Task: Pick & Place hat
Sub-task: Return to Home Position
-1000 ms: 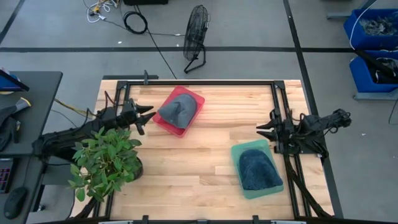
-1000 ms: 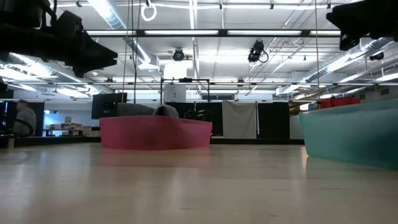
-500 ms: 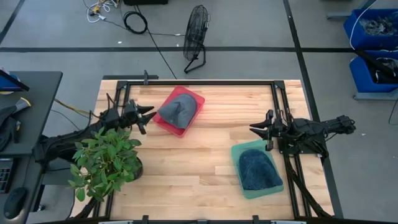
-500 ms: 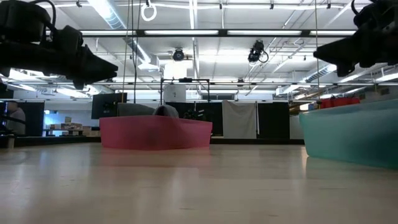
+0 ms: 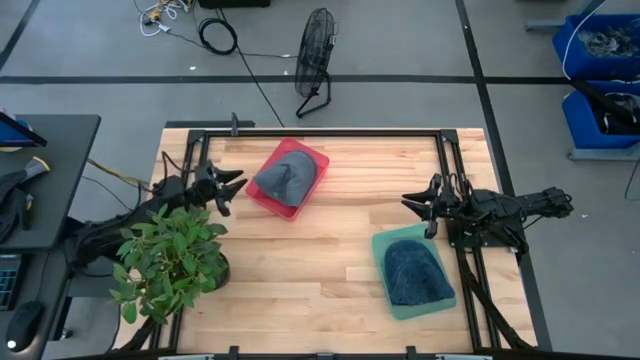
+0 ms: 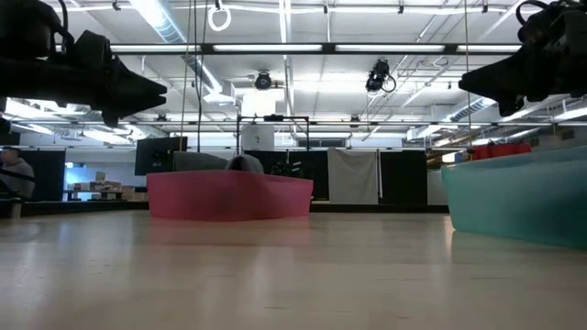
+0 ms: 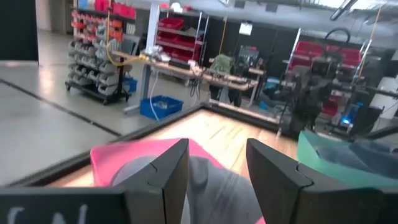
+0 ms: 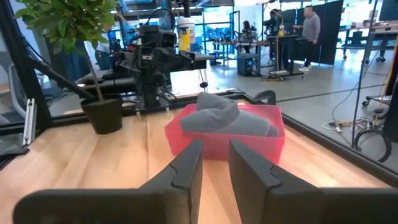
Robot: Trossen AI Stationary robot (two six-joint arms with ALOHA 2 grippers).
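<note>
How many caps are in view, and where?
2. The gray cap lies in the red bin, left of centre; the blue cap in the teal bin, right side. None seems hidden.

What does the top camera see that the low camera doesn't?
Only the high view shows the plant, the fan and the blue cap inside the teal bin. Only the low view shows the ceiling lights and a person far off. Both show the red bin, the gray cap in it, the teal bin, the left gripper and the right gripper.
</note>
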